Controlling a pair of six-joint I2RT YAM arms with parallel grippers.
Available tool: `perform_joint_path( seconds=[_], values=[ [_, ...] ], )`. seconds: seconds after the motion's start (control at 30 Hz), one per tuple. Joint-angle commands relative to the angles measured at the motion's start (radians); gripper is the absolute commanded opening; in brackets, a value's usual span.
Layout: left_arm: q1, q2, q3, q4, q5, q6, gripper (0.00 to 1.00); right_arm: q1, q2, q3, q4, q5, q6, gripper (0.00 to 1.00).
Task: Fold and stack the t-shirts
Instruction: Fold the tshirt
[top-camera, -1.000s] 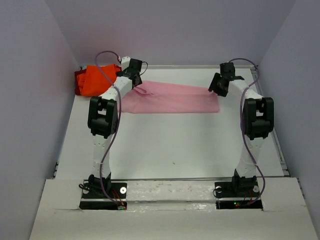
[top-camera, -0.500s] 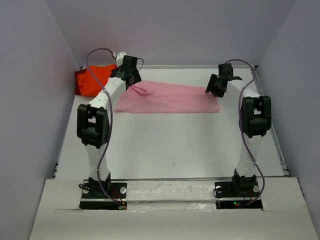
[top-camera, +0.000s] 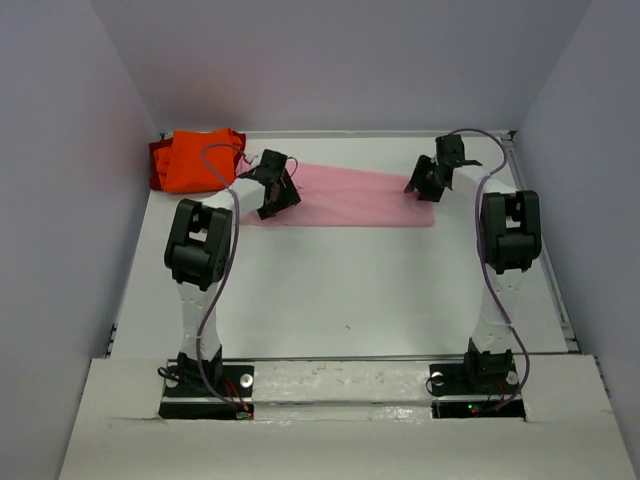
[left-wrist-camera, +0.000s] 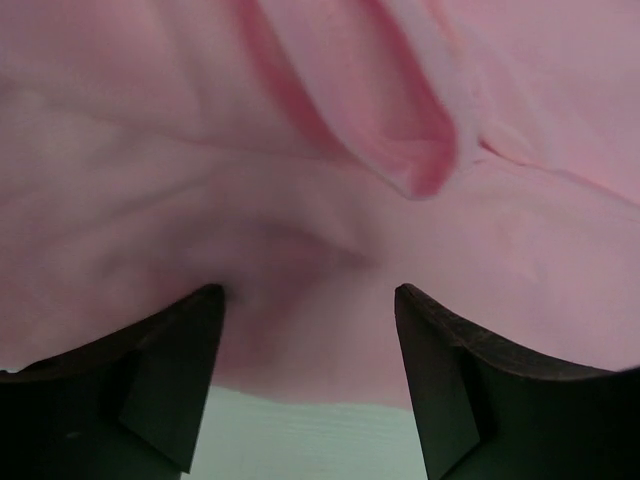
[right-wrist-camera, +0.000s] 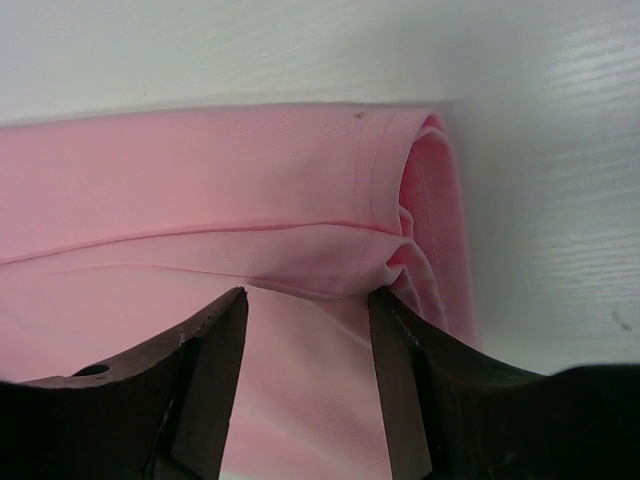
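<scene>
We saw the light pink t-shirt lying as a long folded band across the far part of the table, its long axis running left to right. The left claw sat at its left end and the right claw at its right end. Each arm was therefore nearest its own end, with the band stretched between them.

In the left wrist view the left claw's jaws stood apart over rumpled pink cloth. The shirt's edge lay back between the fingers, with bare table showing behind it. In the right wrist view the right claw's jaws were likewise apart, straddling the folded hem at the shirt's right edge. We could not tell whether the pads touched the cloth.

The orange t-shirts lay bunched in the far left corner, near the pink shirt's left end and closer to the left arm.

We judged that the next move turned on that left-right axis. Both claws would need to close on their own ends together, and any carry toward the orange pile would go leftward.
</scene>
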Motion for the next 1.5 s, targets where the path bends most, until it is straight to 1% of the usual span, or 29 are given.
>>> perform_joint_path(
  seconds=[0.0, 0.07, 0.13, 0.27, 0.3, 0.4, 0.43, 0.47, 0.5, 0.53, 0.63, 0.67, 0.77, 0.83, 0.9, 0.97, 1.07, 1.1, 1.17, 1.2, 1.23, 1.27, 1.33, 1.4, 1.47],
  values=[
    [0.001, 0.04, 0.125, -0.029, 0.057, -0.019, 0.8, 0.009, -0.045, -0.1, -0.019, -0.058, 0.033, 0.57],
    [0.006, 0.082, 0.212, -0.076, 0.09, -0.02, 0.8, 0.009, -0.078, -0.152, -0.017, -0.049, 0.042, 0.57],
    [0.011, 0.14, 0.311, -0.135, 0.085, -0.019, 0.8, 0.009, -0.112, -0.201, -0.013, -0.02, 0.056, 0.57],
    [0.012, 0.195, 0.428, -0.19, 0.067, 0.022, 0.8, 0.009, -0.232, -0.344, 0.007, 0.037, 0.081, 0.57],
    [0.015, 0.211, 0.448, -0.201, 0.067, 0.029, 0.8, 0.009, -0.291, -0.41, 0.016, 0.052, 0.088, 0.57],
    [0.018, 0.248, 0.531, -0.245, 0.058, 0.047, 0.8, 0.009, -0.391, -0.5, 0.036, 0.052, 0.108, 0.57],
    [0.018, 0.255, 0.547, -0.254, 0.056, 0.056, 0.8, 0.009, -0.463, -0.558, 0.038, 0.052, 0.113, 0.57],
    [0.02, 0.261, 0.568, -0.268, 0.055, 0.059, 0.8, 0.009, -0.5, -0.583, 0.036, 0.057, 0.119, 0.57],
    [0.02, 0.267, 0.571, -0.27, 0.054, 0.068, 0.8, 0.009, -0.535, -0.608, 0.038, 0.04, 0.131, 0.56],
    [0.02, 0.269, 0.571, -0.268, 0.056, 0.069, 0.8, 0.009, -0.613, -0.657, 0.04, 0.029, 0.134, 0.57],
    [0.02, 0.277, 0.562, -0.264, 0.059, 0.078, 0.8, 0.019, -0.724, -0.726, 0.035, 0.002, 0.144, 0.57],
    [0.02, 0.28, 0.551, -0.255, 0.061, 0.081, 0.8, 0.019, -0.786, -0.758, 0.026, -0.001, 0.148, 0.57],
    [0.02, 0.292, 0.551, -0.242, 0.065, 0.088, 0.79, 0.019, -0.896, -0.821, 0.009, -0.047, 0.144, 0.57],
    [0.02, 0.313, 0.568, -0.251, 0.067, 0.093, 0.79, 0.028, -0.925, -0.841, 0.004, -0.066, 0.128, 0.57],
    [0.018, 0.323, 0.58, -0.261, 0.064, 0.095, 0.79, 0.029, -0.924, -0.843, 0.009, -0.072, 0.092, 0.57],
    [0.018, 0.314, 0.558, -0.245, 0.064, 0.095, 0.79, 0.029, -0.901, -0.823, 0.009, -0.06, 0.063, 0.58],
    [0.018, 0.286, 0.519, -0.226, 0.062, 0.09, 0.79, 0.029, -0.817, -0.76, 0.033, -0.047, 0.049, 0.58],
    [0.02, 0.277, 0.511, -0.224, 0.064, 0.09, 0.79, 0.029, -0.792, -0.743, 0.065, -0.052, 0.053, 0.58],
    [0.02, 0.265, 0.504, -0.227, 0.055, 0.095, 0.79, 0.038, -0.717, -0.687, 0.098, -0.063, 0.05, 0.58],
    [0.02, 0.261, 0.499, -0.228, 0.055, 0.096, 0.79, 0.038, -0.645, -0.656, 0.105, -0.07, 0.049, 0.58],
    [0.02, 0.257, 0.498, -0.228, 0.05, 0.096, 0.79, 0.038, -0.644, -0.622, 0.104, -0.078, 0.05, 0.58],
    [0.02, 0.254, 0.49, -0.23, 0.044, 0.099, 0.79, 0.038, -0.57, -0.551, 0.099, -0.093, 0.047, 0.58],
    [0.02, 0.245, 0.484, -0.227, 0.042, 0.101, 0.79, 0.038, -0.482, -0.499, 0.105, -0.11, 0.064, 0.58],
    [0.02, 0.241, 0.484, -0.228, 0.036, 0.099, 0.79, 0.071, -0.441, -0.434, 0.099, -0.127, 0.073, 0.58],
    [0.021, 0.245, 0.49, -0.233, 0.038, 0.096, 0.79, 0.093, -0.413, -0.406, 0.099, -0.123, 0.078, 0.58]
  ],
)
